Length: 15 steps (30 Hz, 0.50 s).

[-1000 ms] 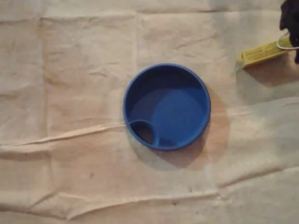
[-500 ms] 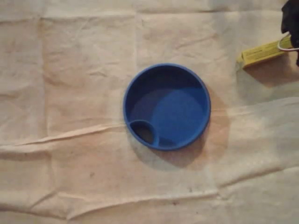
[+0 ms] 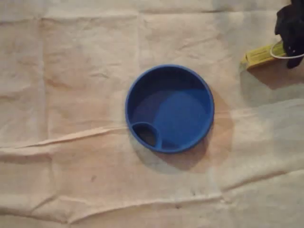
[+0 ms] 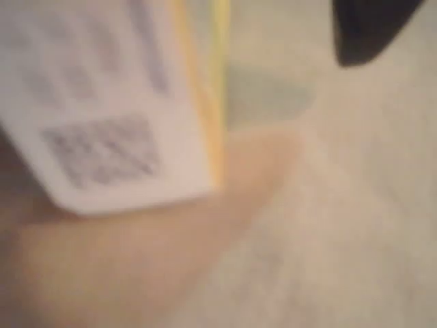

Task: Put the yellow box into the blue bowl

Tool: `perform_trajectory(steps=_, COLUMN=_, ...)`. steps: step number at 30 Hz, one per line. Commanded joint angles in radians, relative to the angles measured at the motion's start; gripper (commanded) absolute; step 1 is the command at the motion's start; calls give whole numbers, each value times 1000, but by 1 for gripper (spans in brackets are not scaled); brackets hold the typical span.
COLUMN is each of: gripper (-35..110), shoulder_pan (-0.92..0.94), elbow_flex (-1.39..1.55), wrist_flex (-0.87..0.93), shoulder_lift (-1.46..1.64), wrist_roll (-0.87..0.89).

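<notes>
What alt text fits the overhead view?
An empty round blue plastic bowl sits mid-frame on a creased beige cloth. At the upper right edge, a black gripper covers the right end of a narrow yellow box, well apart from the bowl; whether it grips the box cannot be told.

Pale, wrinkled cloth (image 3: 71,95) spread out flat.
Warm, dim light falls across it, and long creases (image 3: 71,137) run through the fabric, crossing in a loose grid.
</notes>
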Motion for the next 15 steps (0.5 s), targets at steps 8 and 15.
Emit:
perform_trajectory(steps=8, gripper=32, shoulder_pan=-21, elbow_flex=-38, wrist_flex=-6, shoulder_lift=29, wrist_roll=-5)
perform_trajectory(steps=15, gripper=32, shoulder_pan=-49, elbow_flex=-75, wrist_flex=-6, shoulder_lift=35, wrist_roll=-3)
